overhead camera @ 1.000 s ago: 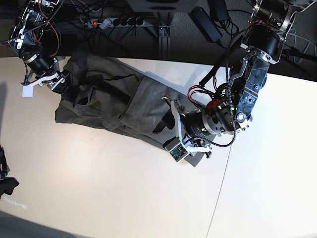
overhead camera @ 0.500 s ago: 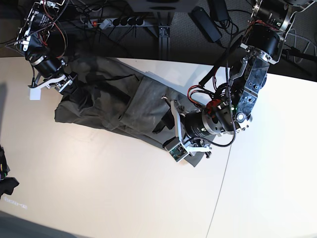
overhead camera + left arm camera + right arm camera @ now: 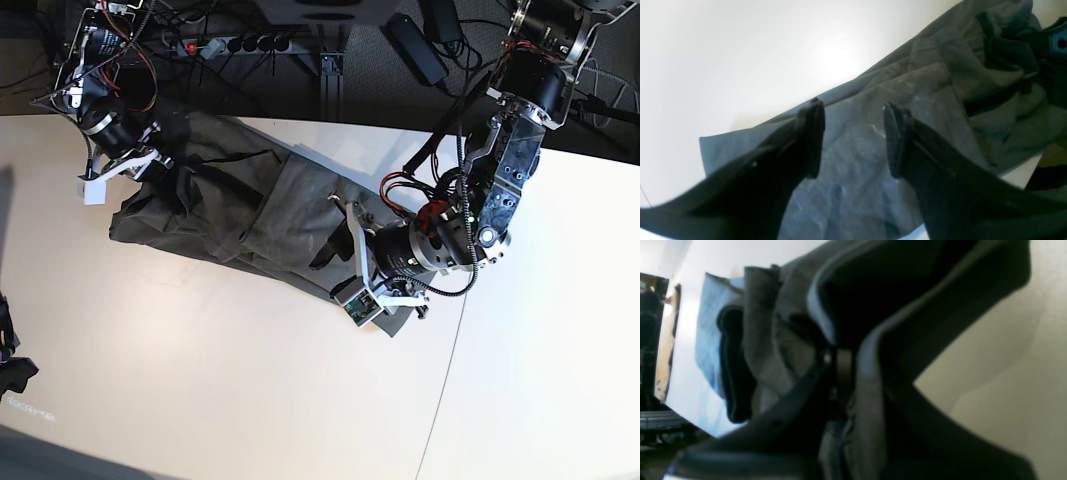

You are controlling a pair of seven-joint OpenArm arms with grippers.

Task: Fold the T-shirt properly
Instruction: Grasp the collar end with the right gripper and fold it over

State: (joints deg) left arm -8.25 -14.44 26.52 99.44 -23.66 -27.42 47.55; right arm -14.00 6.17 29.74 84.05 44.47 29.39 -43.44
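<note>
Fabric of the T-shirt (image 3: 927, 100) fills the lower right of your left wrist view beneath the part-open left gripper (image 3: 853, 136), your right wrist view has the right gripper (image 3: 840, 366) pinched on a fold at centre, and in the base view the shirt sprawls across the table (image 3: 200, 380) from upper left to centre.

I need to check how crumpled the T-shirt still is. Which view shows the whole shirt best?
The base view: the T-shirt lies bunched across the table, seen end to end. The left wrist view shows only a flat stretch under the open left gripper and bunched folds at the upper right. The right wrist view shows blurred folds pinched in the right gripper.
</note>
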